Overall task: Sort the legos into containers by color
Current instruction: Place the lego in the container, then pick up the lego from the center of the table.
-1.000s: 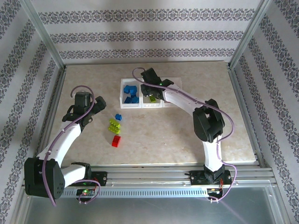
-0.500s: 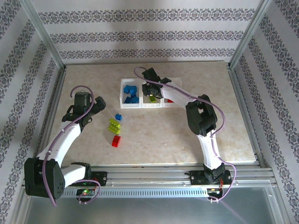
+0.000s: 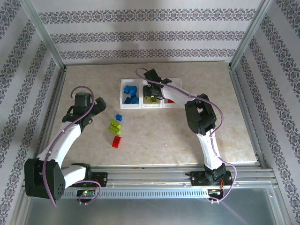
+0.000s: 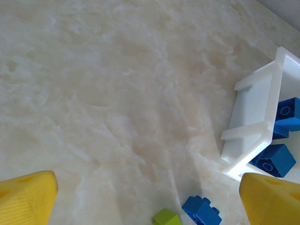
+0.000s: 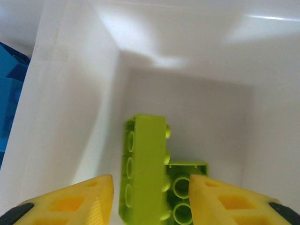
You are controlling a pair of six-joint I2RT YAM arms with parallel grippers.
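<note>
Three white containers stand in a row at the back: the left one [image 3: 123,92] holds blue legos [image 3: 131,93], the middle one [image 3: 153,107] lime green ones, the right one [image 3: 176,80] a red one. My right gripper [image 3: 151,93] hangs inside the middle container [image 5: 70,93], open, its yellow fingers [image 5: 79,199] a little apart from a long green brick [image 5: 145,164] lying beside a second green brick [image 5: 185,183]. My left gripper [image 3: 96,109] is open above bare table, with nothing between its fingers [image 4: 28,199]. Loose on the table lie a blue brick [image 3: 119,117], two green bricks [image 3: 114,126] and a red brick [image 3: 116,141].
In the left wrist view the blue brick [image 4: 201,211] and a green brick [image 4: 166,218] lie just ahead of the fingers, the blue-filled container's wall [image 4: 253,126] to the right. Metal frame posts [image 3: 54,51] and patterned walls bound the table.
My right gripper's jaws have parted, letting go of the green brick inside the middle container. Its elbow has swung left. The left arm has not moved.
</note>
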